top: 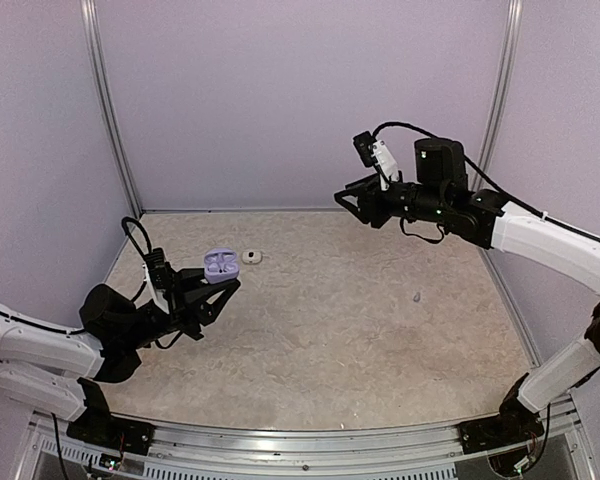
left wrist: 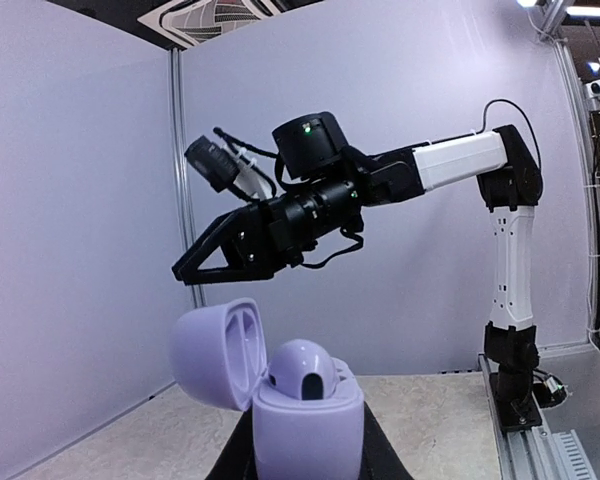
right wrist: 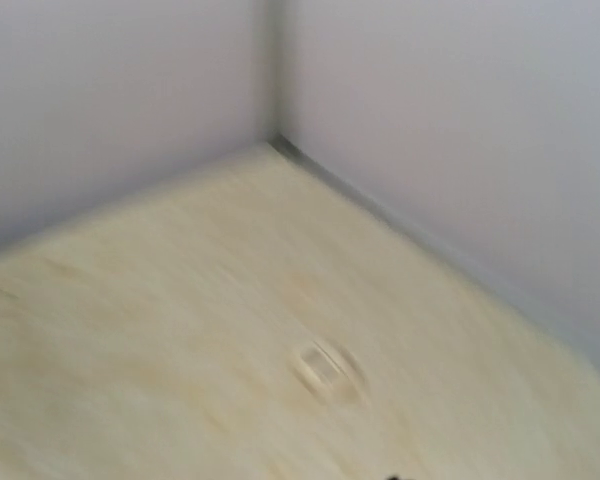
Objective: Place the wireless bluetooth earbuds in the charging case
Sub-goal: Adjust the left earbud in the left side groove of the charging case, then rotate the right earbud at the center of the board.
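While the left fingers (top: 220, 290) clamp the case (top: 220, 262), the earbud (top: 252, 257) lies on the right of the table, far from the right fingers (top: 355, 203), state unclear.

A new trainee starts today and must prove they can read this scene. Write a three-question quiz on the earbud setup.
1. True or false: the charging case has its lid shut.
2. Which arm grips the case? A) left B) right C) neither
3. Fill in: the whitish earbud lies on the ____, outside the case.
Key: 1 false; 2 A, with the left fingers; 3 table.
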Robot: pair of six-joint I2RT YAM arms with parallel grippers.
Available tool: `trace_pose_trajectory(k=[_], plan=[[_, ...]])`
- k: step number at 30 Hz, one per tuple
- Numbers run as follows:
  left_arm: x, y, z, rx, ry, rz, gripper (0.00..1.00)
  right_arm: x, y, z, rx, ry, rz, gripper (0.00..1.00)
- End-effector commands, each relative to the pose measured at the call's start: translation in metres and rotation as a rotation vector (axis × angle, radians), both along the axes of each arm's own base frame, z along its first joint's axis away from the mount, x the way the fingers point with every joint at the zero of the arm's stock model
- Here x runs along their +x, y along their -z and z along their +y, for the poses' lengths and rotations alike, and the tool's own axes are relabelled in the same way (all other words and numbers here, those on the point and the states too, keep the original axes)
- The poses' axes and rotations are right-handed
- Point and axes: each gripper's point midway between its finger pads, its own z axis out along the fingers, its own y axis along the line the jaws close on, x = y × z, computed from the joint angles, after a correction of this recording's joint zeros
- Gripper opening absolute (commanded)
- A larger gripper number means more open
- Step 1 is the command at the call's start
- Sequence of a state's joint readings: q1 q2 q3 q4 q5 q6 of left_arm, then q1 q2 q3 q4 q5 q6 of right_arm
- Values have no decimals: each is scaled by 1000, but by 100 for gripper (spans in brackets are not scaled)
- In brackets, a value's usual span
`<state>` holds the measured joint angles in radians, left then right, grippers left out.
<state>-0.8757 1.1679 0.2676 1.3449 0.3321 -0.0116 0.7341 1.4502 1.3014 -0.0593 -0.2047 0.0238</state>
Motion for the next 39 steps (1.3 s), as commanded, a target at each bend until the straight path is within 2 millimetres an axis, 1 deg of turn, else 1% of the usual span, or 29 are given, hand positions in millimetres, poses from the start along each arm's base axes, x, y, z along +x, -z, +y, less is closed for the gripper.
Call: trace_pose_trajectory(k=[1,3,7,10,11,13,18,22,25,32,39], plan=[[1,0,4,-15,-7,5,5,35,83,-62,-107,193,355,38],[1,1,4,-16,-7,7,5,46,110,-90,-115,270,422,40],[1,3,4,-13,-4,11,5,53,163,-131,-165,405,507,44],[1,4,4,-10,-5,9,5,54,200,-155,-199,489,560,45],[2,5,3,-7,-5,11,5,51,214,-161,-207,517,581,45],[1,4,3,-8,-4,10,5,49,229,-171,-209,565,593,47],[2,5,2,-5,-1,12,5,44,257,-192,-234,672,620,49],[2,4,2,-5,-2,11,5,40,269,-206,-239,742,613,49],[2,3,1,-6,1,8,5,38,278,-210,-241,758,625,49],[1,3,1,-3,5,8,5,38,300,-216,-279,791,641,51],[1,3,2,-3,0,4,5,40,323,-220,-310,806,673,49]])
